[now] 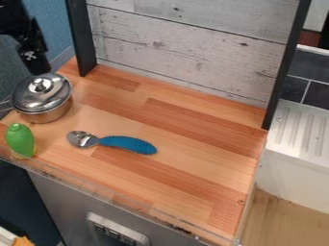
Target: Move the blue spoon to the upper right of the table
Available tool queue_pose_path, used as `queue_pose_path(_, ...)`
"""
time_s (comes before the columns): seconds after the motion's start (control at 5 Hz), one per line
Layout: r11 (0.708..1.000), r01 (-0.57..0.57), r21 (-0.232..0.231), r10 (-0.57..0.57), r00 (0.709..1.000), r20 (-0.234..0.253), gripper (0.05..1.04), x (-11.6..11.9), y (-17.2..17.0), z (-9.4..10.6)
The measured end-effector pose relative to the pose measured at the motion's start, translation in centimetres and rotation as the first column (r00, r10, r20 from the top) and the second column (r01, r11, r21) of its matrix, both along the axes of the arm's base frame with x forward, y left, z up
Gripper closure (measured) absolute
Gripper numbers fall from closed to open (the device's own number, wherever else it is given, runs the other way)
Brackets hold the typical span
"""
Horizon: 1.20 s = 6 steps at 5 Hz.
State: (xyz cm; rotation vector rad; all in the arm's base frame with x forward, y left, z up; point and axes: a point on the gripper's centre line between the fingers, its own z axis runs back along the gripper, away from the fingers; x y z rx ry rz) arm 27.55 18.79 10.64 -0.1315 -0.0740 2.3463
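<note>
Gripper (36, 66): black, upper left of the camera view, hanging down over the back left corner of the wooden tabletop (208, 170), just above the lidded pot in the view. Can't tell how far open it is, or whether it has hold of anything.

Blue-handled spoon (125, 142): lying flat on the tabletop, left of centre, toward the front edge. Metal bowl (82, 139) points left, ribbed blue handle runs right and slightly down in the view. Well apart from the upper right of the table. Nothing touching it but the wood.

Metal pot (50, 114): back left of the spoon, at the left side of the tabletop. Shiny lid (38, 98) on, round knob (40, 85) on top.

Green toy vegetable (20, 138): in front of the pot, near the front left edge, left of the spoon and apart from it. Narrow tip up, some yellow low on its right side.

Back: whitewashed plank panel (193, 48) between two black posts, left post (81, 41) and right post (286, 67).

Right: white unit (298, 129) with a grooved top, dark grey tiles (315, 98) behind it. Light wood floor (276, 221) below.

Front: grey metal face (61, 202) below the tabletop edge, with a switch panel (119, 233) on it.
</note>
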Motion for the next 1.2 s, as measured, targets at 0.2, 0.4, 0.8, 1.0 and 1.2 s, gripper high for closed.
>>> queue_pose_path(0.2,0.991,0.137,-0.01,-0.136,0.99,0.042,0.082,-0.4,-3.0,1.2)
queue_pose_path(0.4,0.965,0.26,-0.019,-0.26,0.965,0.026,0.082,-1.4,-6.0,0.7)
queue_pose_path(0.8,0.857,0.515,-0.006,-0.513,0.853,-0.093,0.082,-2.8,-10.6,-1.9)
queue_pose_path(1.0,0.806,0.592,0.026,-0.581,0.798,-0.161,0.082,-2.9,-12.0,-3.7)
queue_pose_path(1.2,0.792,0.609,0.039,-0.592,0.782,-0.197,0.082,-2.6,-12.4,-5.6)
